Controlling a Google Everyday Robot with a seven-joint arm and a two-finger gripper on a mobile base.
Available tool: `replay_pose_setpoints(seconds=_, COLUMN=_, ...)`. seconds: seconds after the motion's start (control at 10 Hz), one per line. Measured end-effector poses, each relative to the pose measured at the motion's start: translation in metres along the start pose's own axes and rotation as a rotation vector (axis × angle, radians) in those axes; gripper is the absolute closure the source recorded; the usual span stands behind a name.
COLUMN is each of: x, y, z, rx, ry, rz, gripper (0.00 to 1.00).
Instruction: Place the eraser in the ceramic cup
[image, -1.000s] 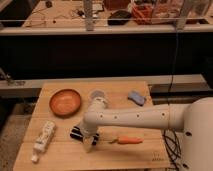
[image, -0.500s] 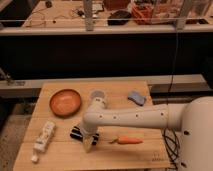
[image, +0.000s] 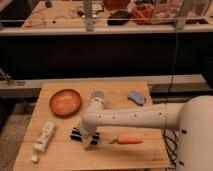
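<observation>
While the tool (image: 91, 142) hung right on the eraser (image: 76, 134) lying on the tabletop (image: 142, 155), its jaws partly open, any closing impossible to judge, this looked like the grasp, calling next for a clean lift to the cup (image: 96, 95) behind.

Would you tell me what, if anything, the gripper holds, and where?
Cannot be told: the gripper is down at the eraser on the table, contact hidden.

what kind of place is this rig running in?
Probably a lab or workshop: small wooden table of test props, cluttered workbench behind, black cable hanging down. The gripper is low over the eraser on the table.
</observation>
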Motion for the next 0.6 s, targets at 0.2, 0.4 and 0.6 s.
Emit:
replay_pose_setpoints(seconds=0.2, x=-0.0003, y=0.0001, z=0.0000, rx=-0.003, ry=0.003, rz=0.004, gripper=0.69)
replay_pose_setpoints(seconds=0.4, x=-0.0019, y=-0.0008, z=-0.0010, rx=-0.010, ry=0.006, rz=0.006, gripper=0.89)
replay_pose_setpoints(seconds=0.6, x=-0.0022, y=-0.0014, z=-0.0055, rx=-0.014, ry=0.011, rz=0.002, gripper=0.99)
